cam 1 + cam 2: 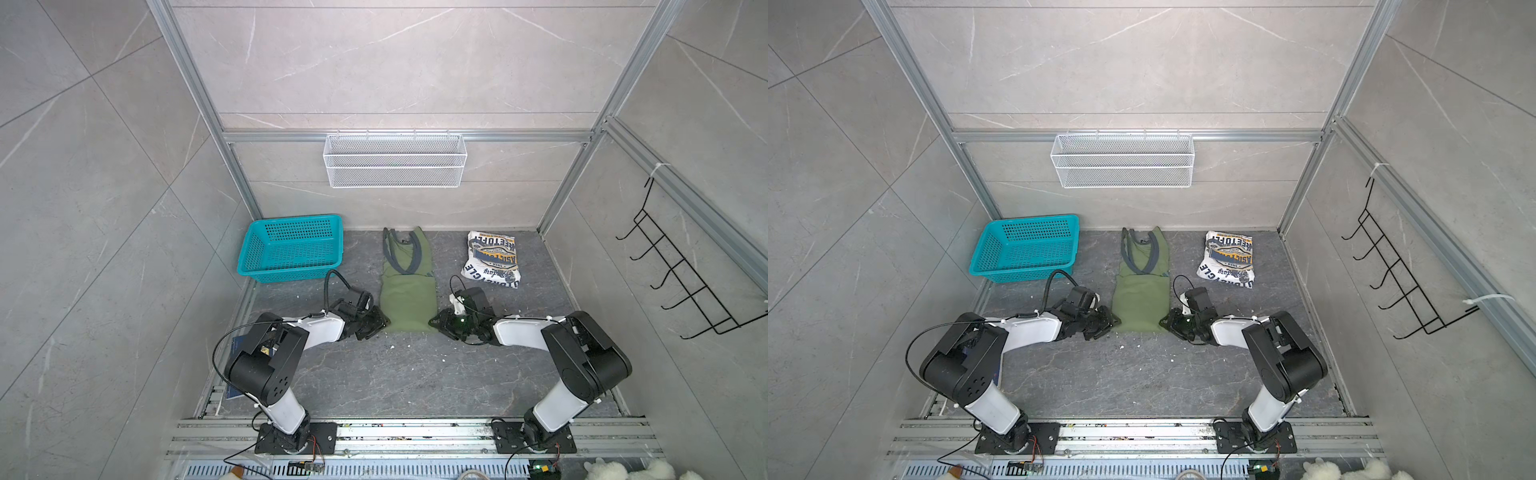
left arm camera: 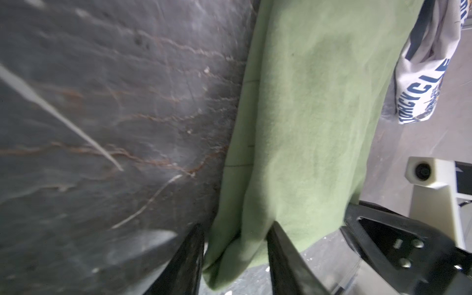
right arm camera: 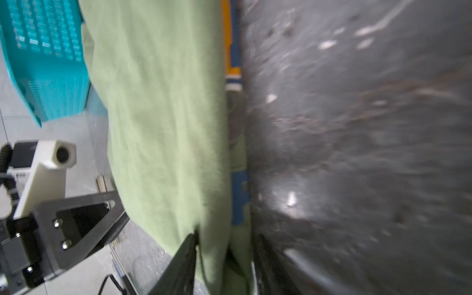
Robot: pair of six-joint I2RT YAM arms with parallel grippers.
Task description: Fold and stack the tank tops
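- Reaches in from the near rail with the left arm, elbow bent high, white forearm running low toward the middle.
- Mirrors that pose with the right arm, forearm pointing inward.
- Holds the left gripper at table level, fingers apart on either side of a near corner of the olive green tank top.
- Holds the right gripper at the opposite near corner, fingers close about bunched cloth; pinch unclear.
- Points both grippers at each other across the cloth's width.

Olive tank top flat lengthwise strip, centre; white tank top folded, back right.
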